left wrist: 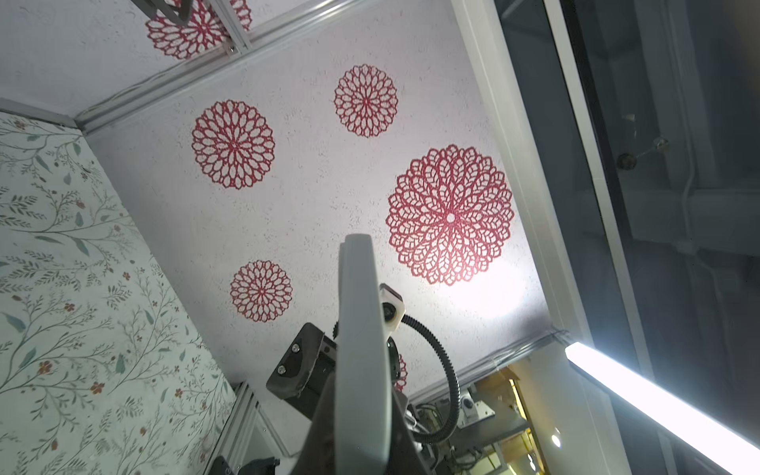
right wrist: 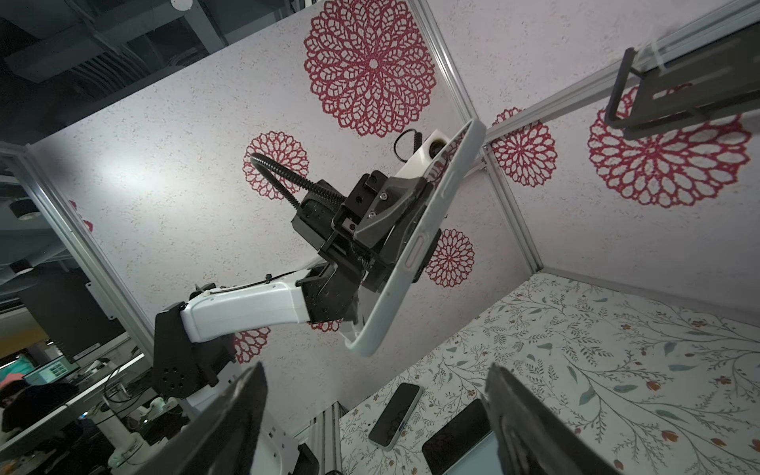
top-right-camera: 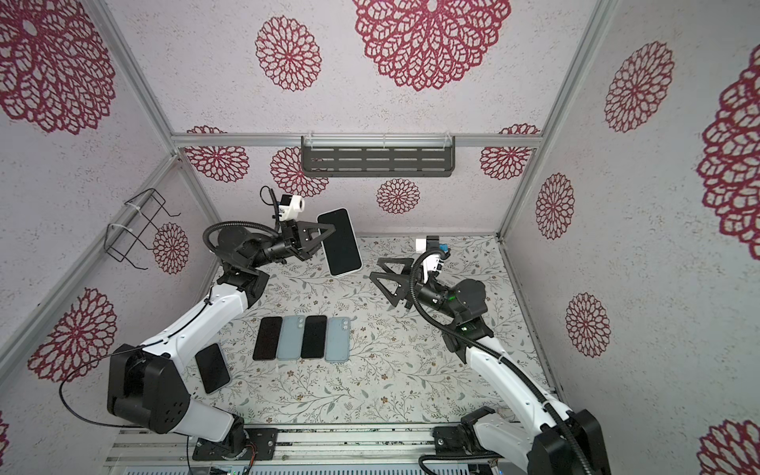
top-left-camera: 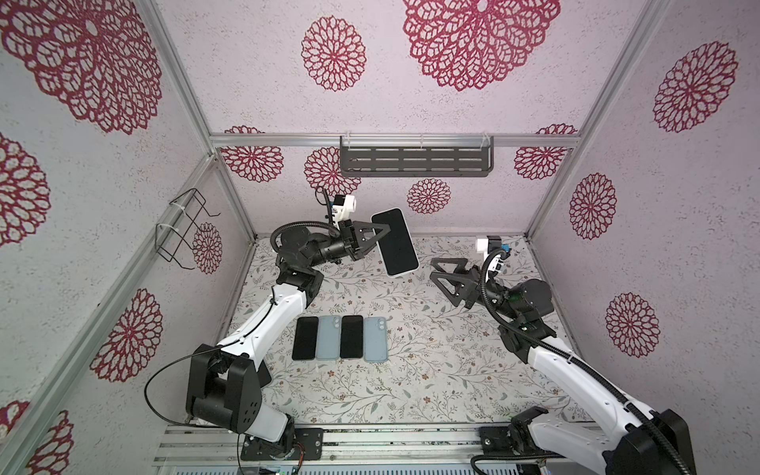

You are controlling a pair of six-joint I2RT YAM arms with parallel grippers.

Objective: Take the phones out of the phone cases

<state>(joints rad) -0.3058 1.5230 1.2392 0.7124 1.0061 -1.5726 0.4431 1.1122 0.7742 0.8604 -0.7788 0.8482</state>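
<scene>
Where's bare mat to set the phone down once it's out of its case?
Free: mat between the four-phone row and the right arm, and the strip between that row and the front rail. Crowded: beside the left arm, where a lone phone lies.

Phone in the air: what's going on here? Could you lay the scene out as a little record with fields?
held item: phone, screen towards the top views, inside a pale case
holder: left gripper, shut on the phone's edge, above the table
other arm: right gripper, open, empty, apart from the phone
on table: row of four phones, black screens and blue backs alternating; fifth phone lying apart, to their left
task state: phone not yet out of case
</scene>
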